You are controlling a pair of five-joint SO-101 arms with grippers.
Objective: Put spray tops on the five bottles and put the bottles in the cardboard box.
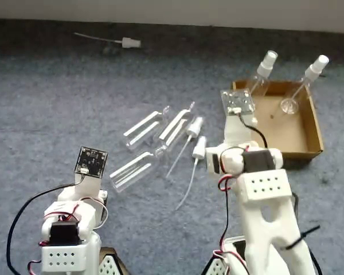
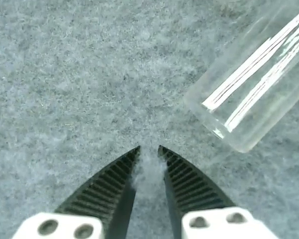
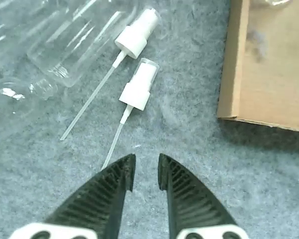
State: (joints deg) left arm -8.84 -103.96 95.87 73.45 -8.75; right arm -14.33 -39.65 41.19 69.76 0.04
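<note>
Three clear bottles without tops lie on the carpet: one [image 1: 142,129], a second [image 1: 175,125] and a third [image 1: 132,169]. Beside them lie two white spray tops [image 1: 194,127] [image 1: 199,148] with long tubes. Another spray top [image 1: 129,42] lies far back. Two capped bottles [image 1: 262,73] [image 1: 305,86] stand in the cardboard box [image 1: 311,134]. My left gripper [image 2: 148,149] hovers low over bare carpet, slightly open and holding nothing, with a bottle's base [image 2: 249,89] just ahead. Between the box edge [image 3: 234,64] and a spray top [image 3: 138,87], my right gripper [image 3: 146,158] is slightly open and holds nothing.
Grey carpet covers the whole work area. The left arm [image 1: 90,163] stands near the closest lying bottle, and the right arm [image 1: 238,109] stands at the box's near-left corner. A dark strip [image 1: 172,31] runs along the back.
</note>
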